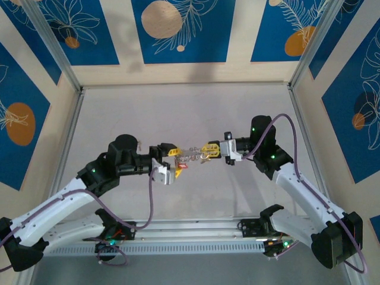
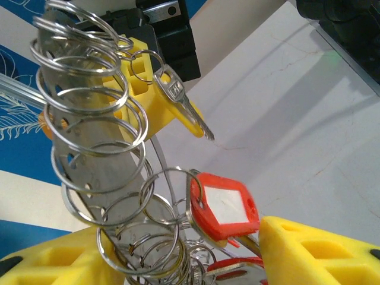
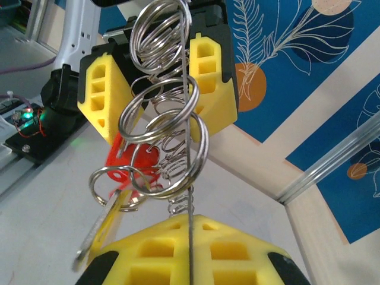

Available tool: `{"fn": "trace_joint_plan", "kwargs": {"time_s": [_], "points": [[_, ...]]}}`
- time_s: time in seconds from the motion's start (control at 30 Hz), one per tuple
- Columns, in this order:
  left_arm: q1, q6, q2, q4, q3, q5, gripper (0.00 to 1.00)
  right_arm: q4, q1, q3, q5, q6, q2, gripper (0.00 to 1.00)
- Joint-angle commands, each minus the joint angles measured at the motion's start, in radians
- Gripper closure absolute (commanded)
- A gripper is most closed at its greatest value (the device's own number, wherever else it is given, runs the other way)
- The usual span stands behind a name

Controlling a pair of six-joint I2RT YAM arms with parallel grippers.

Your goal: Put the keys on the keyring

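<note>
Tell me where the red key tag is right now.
Top view: the red tag hangs mid-table under the keyring, close beside the left gripper and left of the right gripper.

Right gripper (image 3: pixel 190 237): yellow fingers (image 3: pixel 148 255) pressed together on the thin flat strip of the keyring (image 3: pixel 189 113). Silver split rings (image 3: pixel 163 136) are stacked along the strip. To the left, the left gripper (image 3: pixel 155 77) is part open near the other end. A red tag (image 3: pixel 127 160) and a silver key (image 3: pixel 104 228) hang above the table (image 3: pixel 41 219).
</note>
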Motion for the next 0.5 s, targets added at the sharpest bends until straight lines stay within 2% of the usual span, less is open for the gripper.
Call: {"fn": "trace_joint_plan", "kwargs": {"time_s": [0.0, 0.17, 0.3, 0.47], "points": [[0.016, -0.008, -0.032, 0.018, 0.007, 0.043, 0.43, 0.095, 0.008, 0.031, -0.071, 0.121, -0.006, 1.00], [0.040, -0.032, -0.061, -0.006, 0.025, 0.084, 0.42, 0.136, 0.002, 0.007, -0.069, 0.256, -0.033, 1.00], [0.062, -0.032, -0.085, -0.038, 0.016, 0.062, 0.40, 0.203, -0.004, -0.035, -0.074, 0.351, -0.072, 1.00], [0.096, -0.090, -0.115, -0.005, -0.026, 0.095, 0.38, 0.227, -0.003, -0.036, -0.071, 0.454, -0.110, 1.00]]}}
